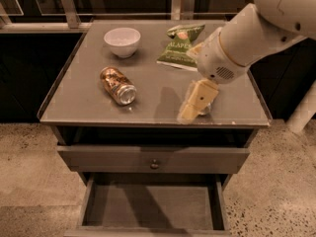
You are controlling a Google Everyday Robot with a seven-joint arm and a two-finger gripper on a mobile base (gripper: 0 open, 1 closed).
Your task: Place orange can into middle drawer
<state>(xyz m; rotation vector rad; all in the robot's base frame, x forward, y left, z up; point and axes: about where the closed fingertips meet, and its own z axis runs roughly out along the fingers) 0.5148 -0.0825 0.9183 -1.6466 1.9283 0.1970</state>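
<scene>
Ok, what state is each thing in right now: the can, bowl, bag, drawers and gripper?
Shiny orange-copper can: lying on its side on the grey tabletop, not held.
White round bowl: upright, looks empty.
Green chip bag: lying flat.
Grey drawer front with dark knob: shut.
Wide grey middle drawer tray: pulled open, nothing inside.
Cream gripper: low over the tabletop's front right, apart from the orange can.

the robot's gripper (189, 111) hangs over the front right of a grey cabinet top (79, 102), well apart from the orange can (118, 85) lying on its side at left. a white bowl (122, 41) and green chip bag (180, 46) sit behind. the middle drawer (153, 206) stands open below.
</scene>
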